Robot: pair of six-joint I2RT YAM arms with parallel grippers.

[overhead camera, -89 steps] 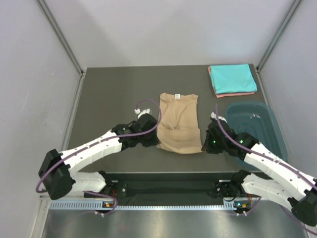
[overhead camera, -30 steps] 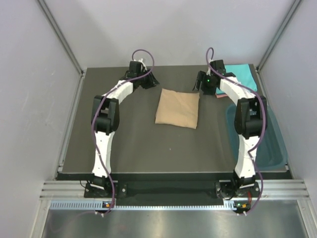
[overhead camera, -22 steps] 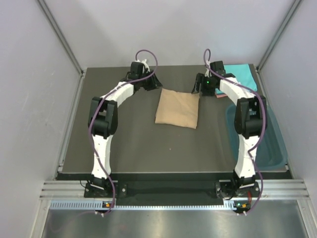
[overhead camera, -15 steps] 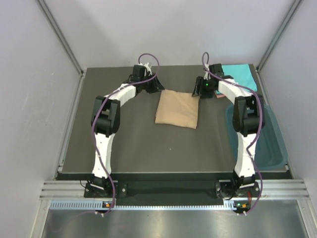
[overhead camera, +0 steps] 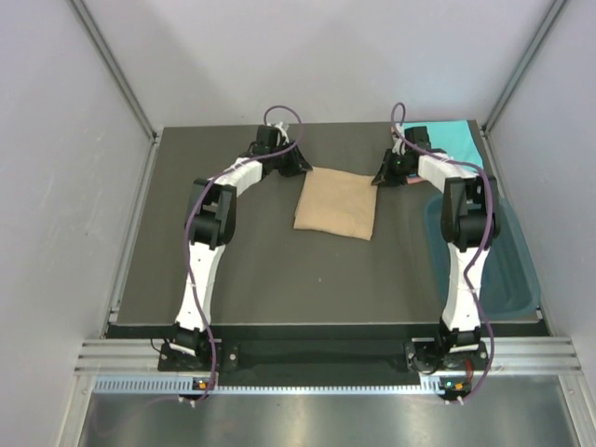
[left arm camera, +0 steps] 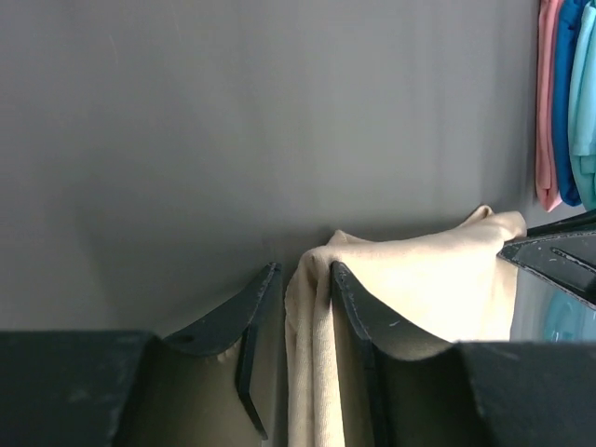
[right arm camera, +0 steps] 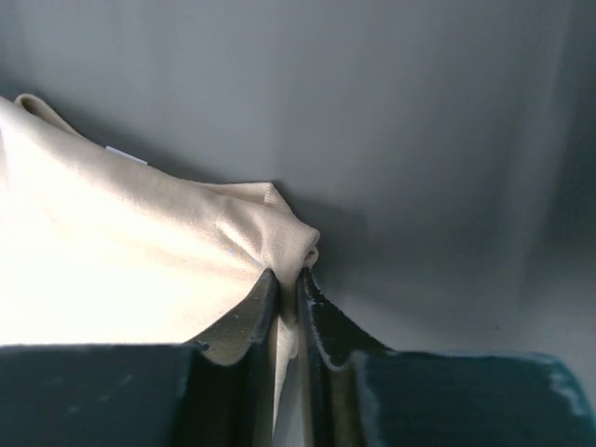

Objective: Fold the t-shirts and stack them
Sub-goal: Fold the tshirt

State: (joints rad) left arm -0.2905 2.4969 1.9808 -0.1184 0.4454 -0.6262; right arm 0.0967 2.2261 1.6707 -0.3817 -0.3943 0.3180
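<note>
The tan t-shirt (overhead camera: pixel 335 203) lies folded as a rectangle at mid-table. My left gripper (overhead camera: pixel 300 166) is at its far left corner. In the left wrist view (left arm camera: pixel 303 270) its jaws stand narrowly apart around the cloth edge (left arm camera: pixel 419 279), which touches one finger and leaves a gap to the other. My right gripper (overhead camera: pixel 380 177) is at the far right corner. In the right wrist view (right arm camera: pixel 287 273) it is shut, pinching a bunched corner of the tan cloth (right arm camera: pixel 121 242). The turquoise t-shirt (overhead camera: pixel 456 140) lies folded on the salmon-pink one at the far right, partly hidden by my right arm.
A dark teal plastic tub (overhead camera: pixel 510 265) stands at the table's right edge beside my right arm. The folded stack's edges (left arm camera: pixel 563 102) show at the upper right of the left wrist view. Grey walls enclose the table on three sides.
The tan shirt was folded in half towards the far side since three seconds ago. In the last second both grippers moved inward onto its far corners, and the right one closed on the cloth.
</note>
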